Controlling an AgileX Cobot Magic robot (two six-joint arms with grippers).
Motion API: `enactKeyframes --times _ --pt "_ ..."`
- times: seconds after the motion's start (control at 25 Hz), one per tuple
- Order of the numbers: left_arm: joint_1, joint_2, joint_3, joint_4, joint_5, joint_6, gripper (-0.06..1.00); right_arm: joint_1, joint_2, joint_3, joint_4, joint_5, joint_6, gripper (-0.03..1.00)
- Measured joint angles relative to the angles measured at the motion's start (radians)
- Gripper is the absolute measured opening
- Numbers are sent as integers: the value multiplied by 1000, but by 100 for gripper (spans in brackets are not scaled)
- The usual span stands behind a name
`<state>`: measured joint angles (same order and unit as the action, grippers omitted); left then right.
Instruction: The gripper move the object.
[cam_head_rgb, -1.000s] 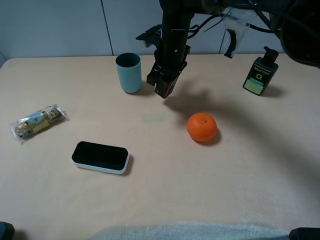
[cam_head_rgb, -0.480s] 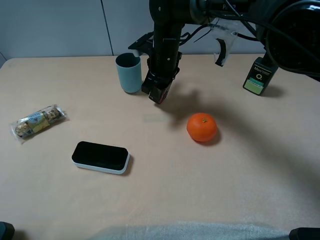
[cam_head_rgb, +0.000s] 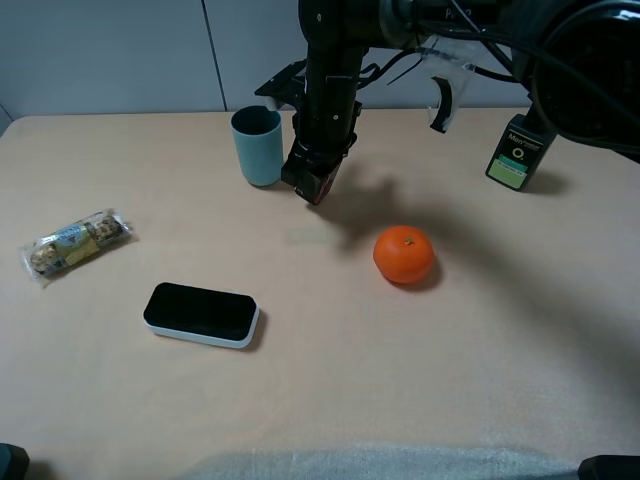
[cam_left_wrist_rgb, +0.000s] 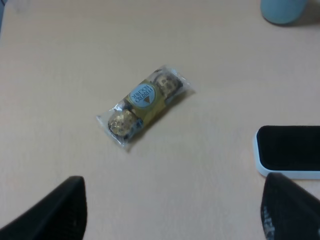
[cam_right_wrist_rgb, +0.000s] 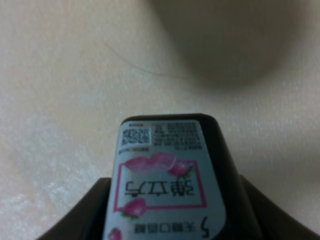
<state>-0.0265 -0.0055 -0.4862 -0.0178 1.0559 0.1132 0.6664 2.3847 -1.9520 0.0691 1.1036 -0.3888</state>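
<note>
While the right arm reaches across the middle of the tabletop (cam_head_rgb: 480, 380), we see the right gripper (cam_head_rgb: 311, 186) pointing down and clamped tight on the box (cam_right_wrist_rgb: 165, 175). From the wrist camera we find the small black box pinched between the two dark fingers (cam_right_wrist_rgb: 95, 210). Its free end juts out past them, and its pale label shows pink lips, strawberries and a printed code. In the high view only a reddish edge of the box peeks out under the gripper. We place it just beside the teal cup (cam_head_rgb: 258, 145), on the side toward the orange (cam_head_rgb: 404, 254), and apart from both. It appears to hang over the tabletop, but we cannot tell how far clear of the surface it is.

Far to the right we see the black-and-green pump bottle (cam_head_rgb: 520, 150) standing upright near the back edge. Toward the front left lies the flat black-and-white case (cam_head_rgb: 200, 314), and farther left the clear chocolate packet (cam_head_rgb: 77, 243).

Through the left wrist camera we see the left gripper (cam_left_wrist_rgb: 172, 200) spread wide with nothing in it. The chocolate packet and one end of the case lie on the tabletop beyond it.
</note>
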Motion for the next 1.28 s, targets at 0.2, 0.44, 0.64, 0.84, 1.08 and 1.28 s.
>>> enactKeyframes --times 0.2,0.44,0.64,0.84,1.08,1.28 --pt "0 0 0 0 0 0 71 0 1 0 -1 -15 -1 36" --pt "0 0 0 0 0 0 71 0 11 0 -4 -25 -1 36" --pt "0 0 0 0 0 0 71 0 11 0 -4 -41 -1 36" --pt "0 0 0 0 0 0 71 0 11 0 -4 -41 -1 36" --pt "0 0 0 0 0 0 71 0 11 0 -20 8 -1 36" --pt "0 0 0 0 0 0 71 0 11 0 -23 38 -1 36"
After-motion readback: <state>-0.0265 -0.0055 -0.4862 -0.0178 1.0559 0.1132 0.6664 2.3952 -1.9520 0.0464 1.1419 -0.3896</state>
